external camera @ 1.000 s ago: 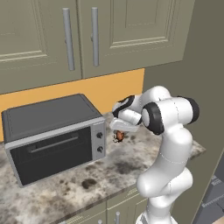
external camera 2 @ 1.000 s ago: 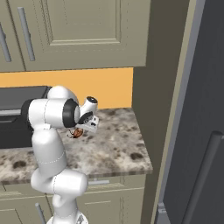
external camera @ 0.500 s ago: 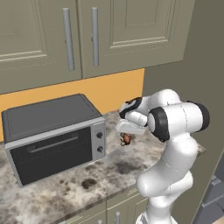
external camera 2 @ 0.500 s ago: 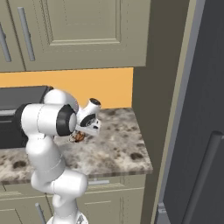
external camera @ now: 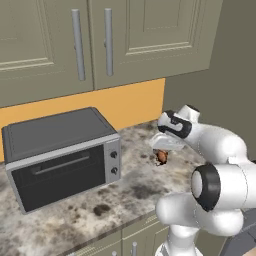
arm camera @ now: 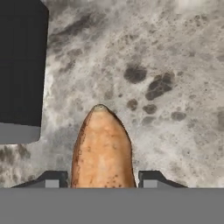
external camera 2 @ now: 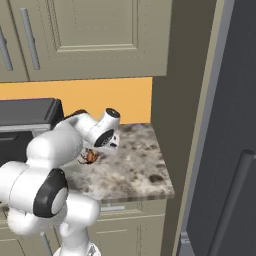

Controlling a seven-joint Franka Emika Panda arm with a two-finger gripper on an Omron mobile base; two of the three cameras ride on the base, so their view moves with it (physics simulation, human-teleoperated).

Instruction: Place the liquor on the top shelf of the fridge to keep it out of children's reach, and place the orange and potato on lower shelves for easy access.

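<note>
Right base view: fridge (external camera 2: 225,150) fills the right side with its grey door toward the camera, speckled table (external camera 2: 135,172) to its left, countertop oven (external camera: 60,150) at the far left. End effector (external camera: 161,156) hangs above the table near the oven, fingers (arm camera: 52,179) closed on the potato (arm camera: 103,148), which juts forward between them. Risk, as judged: the irregular lump may slip or pivot in the pinch during a wide swing to the fridge, or clip the cabinet side.
</note>
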